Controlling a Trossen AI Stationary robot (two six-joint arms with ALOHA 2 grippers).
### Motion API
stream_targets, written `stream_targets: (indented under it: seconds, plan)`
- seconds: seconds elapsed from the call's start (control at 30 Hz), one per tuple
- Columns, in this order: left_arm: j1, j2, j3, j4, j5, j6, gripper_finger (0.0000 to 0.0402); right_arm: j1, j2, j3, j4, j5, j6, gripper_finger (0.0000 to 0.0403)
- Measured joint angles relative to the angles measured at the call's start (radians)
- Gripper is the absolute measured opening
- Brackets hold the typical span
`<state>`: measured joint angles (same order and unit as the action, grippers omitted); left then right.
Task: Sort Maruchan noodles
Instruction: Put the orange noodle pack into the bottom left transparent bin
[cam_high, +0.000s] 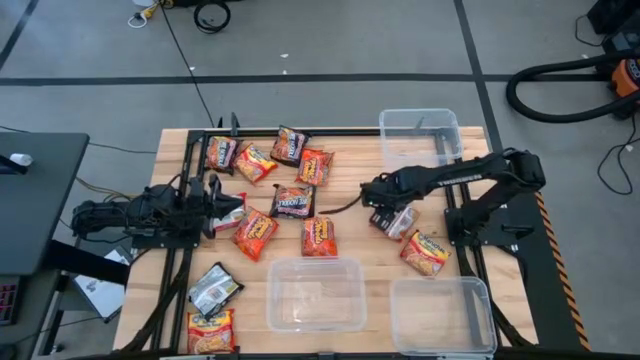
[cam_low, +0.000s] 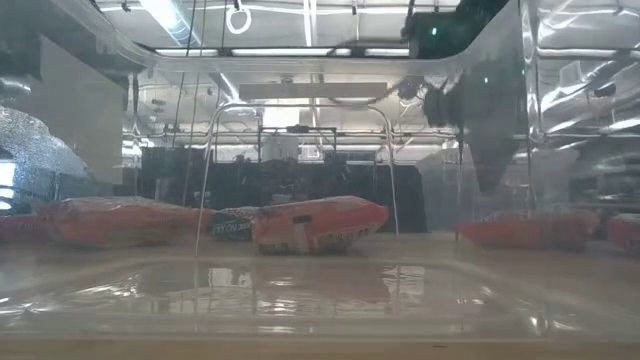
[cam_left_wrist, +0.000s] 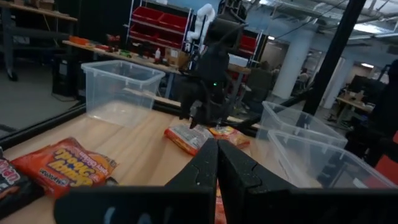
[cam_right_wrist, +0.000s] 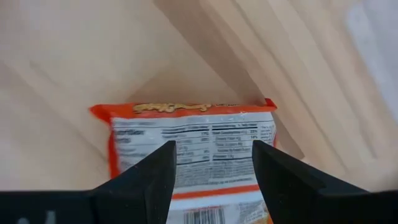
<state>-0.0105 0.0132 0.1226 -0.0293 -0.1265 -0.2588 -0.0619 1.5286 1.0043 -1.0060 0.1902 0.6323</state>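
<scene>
1. Hovering over an orange packet (cam_right_wrist: 193, 146) lying back side up on the table (cam_high: 360, 250), the right gripper (cam_right_wrist: 211, 171) has its fingers spread apart, holding nothing.
2. Left gripper (cam_left_wrist: 216, 163) pinched closed, empty.
3. Three clear bins (cam_high: 315, 293) sit empty.

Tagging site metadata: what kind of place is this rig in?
Likely an industrial lab or workshop: shelving with red parts bins, workbenches, and a vacuum hose on the concrete floor beside the wooden table.
</scene>
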Motion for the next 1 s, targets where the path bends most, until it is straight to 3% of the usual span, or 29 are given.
stream_targets:
  seconds: [0.3, 0.43, 0.6, 0.83, 1.0]
  plan:
    - [0.000, 0.000, 0.000, -0.021, 0.000, -0.023, 0.0011, 0.007, 0.184, -0.001, 0.023, -0.005, -0.007, 0.0198]
    - [0.000, 0.000, 0.000, 0.008, 0.014, -0.050, 0.0011, 0.022, 0.200, -0.002, 0.025, 0.026, -0.020, 0.0129]
    - [0.000, 0.000, 0.000, 0.128, 0.122, -0.044, 0.0011, 0.026, 0.171, -0.005, 0.044, 0.052, -0.040, 0.0014]
    - [0.000, 0.000, -0.001, 0.235, 0.242, 0.034, 0.0011, 0.106, 0.019, 0.084, 0.047, 0.212, -0.115, 0.0006]
    - [0.000, 0.000, -0.001, 0.278, 0.255, 0.042, 0.0012, 0.223, -0.055, 0.218, 0.116, 0.298, -0.211, 0.0004]
